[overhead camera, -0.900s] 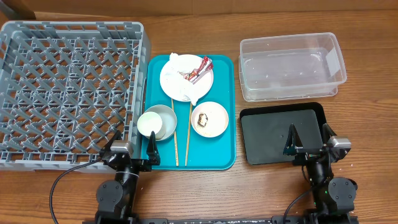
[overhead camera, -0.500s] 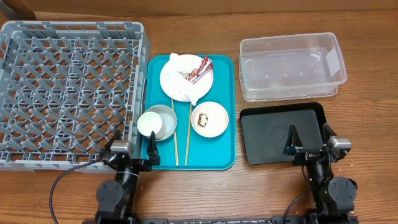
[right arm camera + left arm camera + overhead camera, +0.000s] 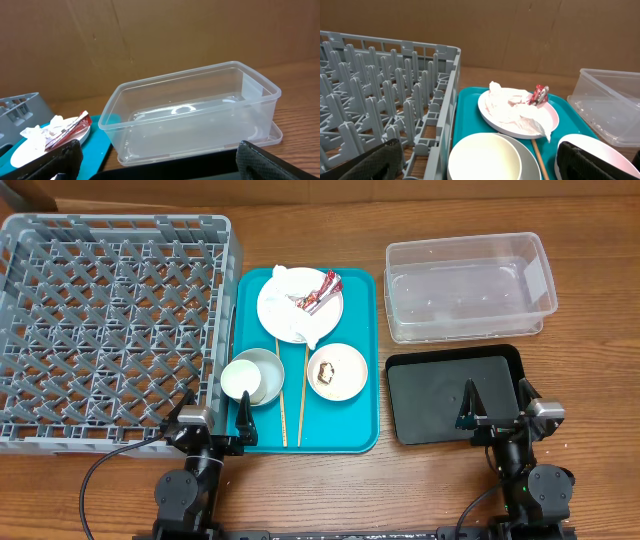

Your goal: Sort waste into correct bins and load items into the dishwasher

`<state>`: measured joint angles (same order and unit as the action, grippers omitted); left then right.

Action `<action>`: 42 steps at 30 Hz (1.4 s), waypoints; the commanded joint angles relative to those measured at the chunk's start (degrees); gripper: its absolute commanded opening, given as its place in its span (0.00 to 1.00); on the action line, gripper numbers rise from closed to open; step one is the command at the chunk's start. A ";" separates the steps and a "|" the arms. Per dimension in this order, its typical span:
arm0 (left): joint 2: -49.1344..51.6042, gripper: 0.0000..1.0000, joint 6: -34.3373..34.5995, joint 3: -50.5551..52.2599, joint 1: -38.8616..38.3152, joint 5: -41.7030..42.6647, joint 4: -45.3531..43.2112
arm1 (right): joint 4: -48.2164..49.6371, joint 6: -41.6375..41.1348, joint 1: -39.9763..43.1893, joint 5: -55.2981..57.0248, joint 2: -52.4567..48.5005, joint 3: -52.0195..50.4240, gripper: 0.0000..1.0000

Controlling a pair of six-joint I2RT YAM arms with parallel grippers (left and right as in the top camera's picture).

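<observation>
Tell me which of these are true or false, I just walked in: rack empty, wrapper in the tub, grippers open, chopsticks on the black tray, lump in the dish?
1. The rack is empty. True.
2. The wrapper lies in the tub. False: it lies on the plate; the tub holds nothing.
3. The left gripper and the right gripper are open and hold nothing. True.
4. The chopsticks lie on the black tray. False: they lie on the teal tray; the black tray holds nothing.
5. The brown lump sits in the dish. True.
</observation>
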<state>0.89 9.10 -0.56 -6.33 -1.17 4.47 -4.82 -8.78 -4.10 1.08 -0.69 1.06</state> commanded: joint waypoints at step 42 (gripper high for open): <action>-0.57 1.00 0.81 0.26 0.31 -0.87 -0.20 | 0.13 -0.59 0.44 0.15 0.39 -0.59 1.00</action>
<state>0.89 9.10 -0.56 -6.33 -2.02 4.43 -4.78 -8.78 -4.10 1.06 -0.69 1.06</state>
